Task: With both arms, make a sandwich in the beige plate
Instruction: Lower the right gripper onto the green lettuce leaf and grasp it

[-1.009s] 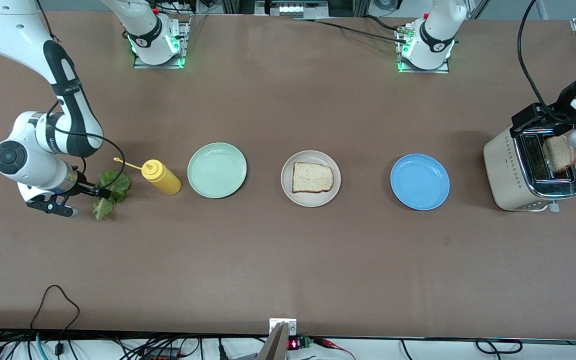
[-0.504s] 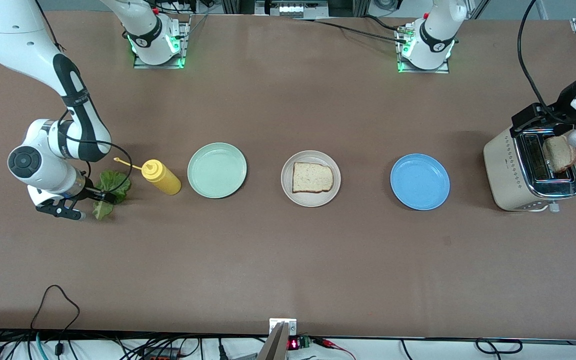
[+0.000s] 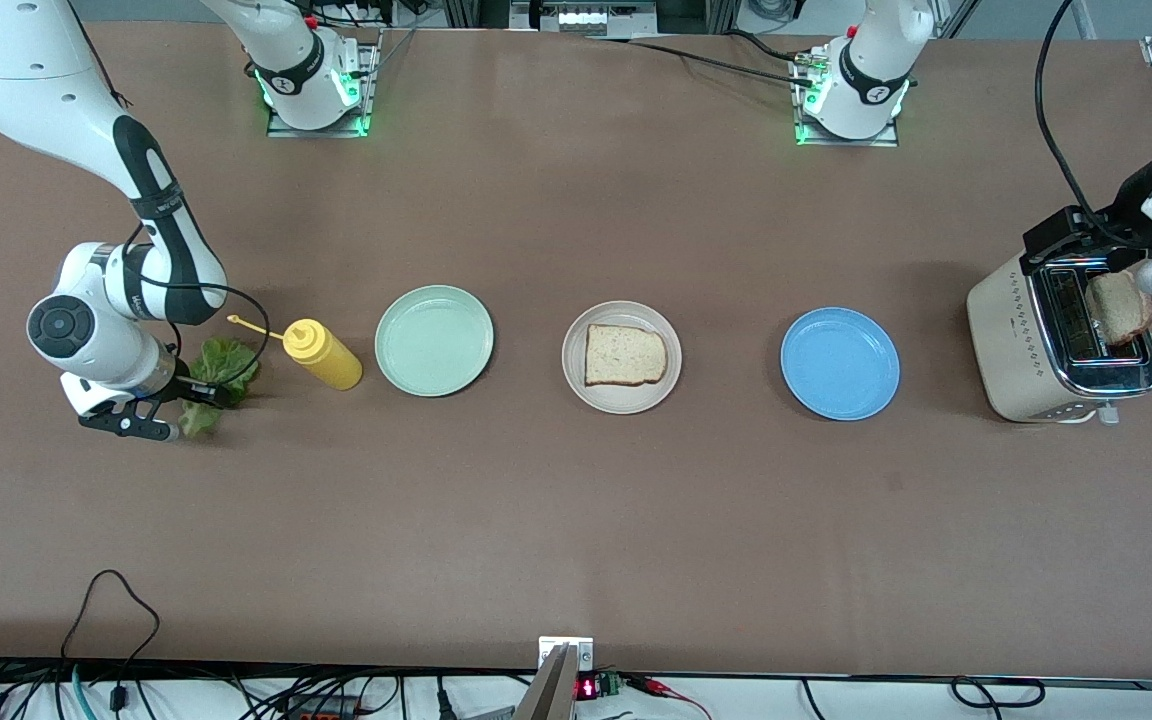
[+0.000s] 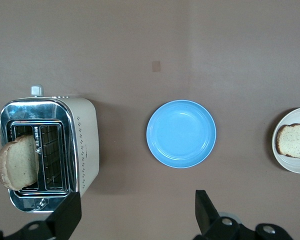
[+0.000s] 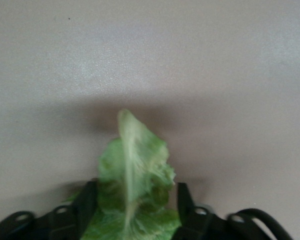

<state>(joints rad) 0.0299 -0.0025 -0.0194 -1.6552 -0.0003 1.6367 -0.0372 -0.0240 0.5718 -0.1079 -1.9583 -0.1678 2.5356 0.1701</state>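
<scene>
A row of things lies across the brown desk [image 3: 576, 520]. At the right arm's end, the right hand [image 3: 176, 412] is low at a green lettuce leaf [image 3: 226, 362], its fingers on either side of the leaf's edge. Beside the leaf lies a yellow squeeze bottle [image 3: 323, 354] on its side, then a mint green plate [image 3: 434, 340], a beige plate [image 3: 576, 380] carrying one bread slice [image 3: 624, 355], and a blue plate [image 3: 839, 363]. At the left arm's end stands a toaster [image 3: 1011, 340] with a bread slice [image 3: 1119, 307] sticking up from it; the left hand [image 3: 1086, 240] hovers over the toaster.
</scene>
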